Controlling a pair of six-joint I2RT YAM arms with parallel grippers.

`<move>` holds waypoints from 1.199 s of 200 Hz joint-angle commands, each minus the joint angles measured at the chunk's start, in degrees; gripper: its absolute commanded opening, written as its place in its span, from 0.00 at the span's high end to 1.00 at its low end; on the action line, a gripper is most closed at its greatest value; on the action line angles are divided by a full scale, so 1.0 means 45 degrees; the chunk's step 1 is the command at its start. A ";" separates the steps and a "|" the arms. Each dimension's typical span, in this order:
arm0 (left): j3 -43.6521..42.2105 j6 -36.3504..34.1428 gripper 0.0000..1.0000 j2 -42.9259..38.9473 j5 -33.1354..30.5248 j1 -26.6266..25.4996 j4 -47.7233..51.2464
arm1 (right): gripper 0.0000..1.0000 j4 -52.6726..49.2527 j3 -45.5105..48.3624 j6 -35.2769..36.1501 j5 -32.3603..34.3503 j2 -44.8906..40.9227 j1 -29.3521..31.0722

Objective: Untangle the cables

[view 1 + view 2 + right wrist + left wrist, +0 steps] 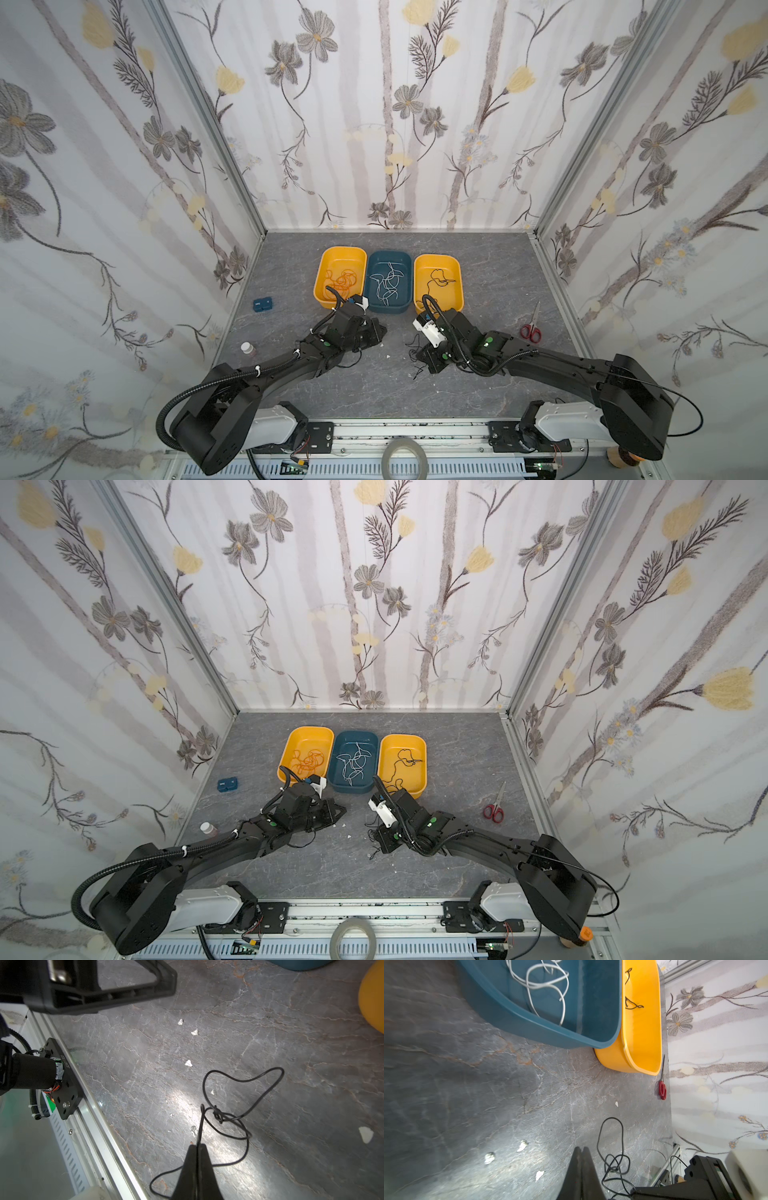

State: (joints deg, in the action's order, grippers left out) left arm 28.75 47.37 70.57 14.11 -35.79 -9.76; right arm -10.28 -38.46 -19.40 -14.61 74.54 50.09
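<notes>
Tangled black cable (217, 1113): lies on the bare counter (374, 386) in the lower middle of both top views, between the two arms. It is one open loop, a small knot (613, 1167) and loose tails.
Right end effector (197, 1146): clamped on one strand, which runs from the knot straight into the pinched jaws.
Left end effector (581, 1148): jaws pressed together with nothing visible between them. The cable lies just beside it and seems to be clear of it.
Already sorted: orange cables (343, 280) in the left yellow tray (343, 248), white cables (388, 282) in the blue tray (388, 252), another black cable (440, 276) in the right yellow tray (436, 256). The trays form a tight row at the centre of the frame.
Step in hand: probably the last tangle — one side is pinned, and the second grip is not yet made.
Next move: likely calls for the left end effector to spread its jaws, take the loop on the far side of the knot and draw away slowly, so the knot loosens rather than tightens.
Edges: an aluminium rail (93, 1109) borders the counter's near side, close to one tail. The tray walls stand just beyond both wrists.
Open room: bare counter between the arms and toward the lower centre — enough, I judge, for a sideways pull. The scissors (531, 331) at the right, and the blue box (262, 304) and small bottle (248, 348) at the left, sit well apart. White scraps (188, 1063) lie near the cable and look harmless.
</notes>
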 commanded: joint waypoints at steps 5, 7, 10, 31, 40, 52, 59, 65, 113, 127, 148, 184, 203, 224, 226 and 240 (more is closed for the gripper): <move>-0.0096 -0.0352 0.97 -0.0647 -0.0612 0.0254 0.0878 | 1.00 -0.0556 0.0127 -0.0062 0.0646 -0.0188 -0.0046; -0.0104 -0.0352 0.97 -0.0682 -0.0590 0.0272 0.0879 | 1.00 -0.0574 0.0128 -0.0064 0.0649 -0.0200 -0.0044; -0.0111 -0.0352 0.97 -0.0740 -0.0552 0.0294 0.0880 | 1.00 -0.0587 0.0135 -0.0074 0.0649 -0.0203 -0.0062; -0.0156 -0.0338 0.94 -0.0716 0.0339 0.0324 0.0422 | 1.00 -0.0112 0.0247 -0.0045 0.0258 -0.0232 -0.0085; -0.0127 -0.0181 0.90 -0.0486 0.1017 0.0330 0.0042 | 1.00 0.0230 0.0283 0.0009 -0.0061 -0.0246 -0.0074; -0.0182 0.0160 0.83 -0.0178 0.1923 0.0273 -0.0591 | 1.00 0.0684 0.0274 0.0104 -0.0455 -0.0256 -0.0075; -0.0254 0.0368 0.79 -0.0070 0.2340 0.0206 -0.0975 | 1.00 0.0977 0.0238 0.0212 -0.0672 -0.0238 -0.0053; -0.0274 0.0540 0.74 -0.0025 0.2600 0.0129 -0.1213 | 1.00 0.1144 0.0203 0.0307 -0.0830 -0.0190 -0.0056; -0.0413 0.1385 0.50 -0.0422 0.3007 -0.0341 -0.1419 | 1.00 0.1413 -0.0539 0.1177 -0.1298 0.0498 0.0118; -0.0471 0.1707 0.48 -0.0504 0.2944 -0.0406 -0.1409 | 1.00 0.1338 -0.0730 0.1374 -0.1170 0.0673 0.0250; -0.0716 0.2126 0.43 -0.0615 0.2775 -0.0542 -0.1467 | 1.00 0.1190 -0.1028 0.1646 -0.0858 0.0769 0.0373; -0.0882 0.2433 0.42 -0.0854 0.2390 -0.0655 -0.1314 | 1.00 0.1018 -0.1447 0.2004 -0.0630 0.0793 0.0540; -0.0920 0.2495 0.41 -0.0766 0.2165 -0.0679 -0.1367 | 1.00 0.1016 -0.1667 0.2101 -0.0722 0.0856 0.0651; -0.0901 0.2703 0.44 -0.0503 0.2081 -0.0670 -0.1984 | 1.00 0.1082 -0.1839 0.2119 -0.0758 0.1031 0.0818; -0.0892 0.2712 0.44 -0.0466 0.2119 -0.0677 -0.2063 | 1.00 0.1076 -0.1843 0.2122 -0.0757 0.1057 0.0837; -0.0872 0.2775 0.49 -0.0283 0.2120 -0.0680 -0.2326 | 1.00 0.1207 -0.1857 0.2104 -0.0772 0.1110 0.0931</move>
State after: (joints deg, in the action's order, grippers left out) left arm 24.82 58.52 68.25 24.38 -38.81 -15.35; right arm -6.24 -46.24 -11.25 -17.76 79.13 53.69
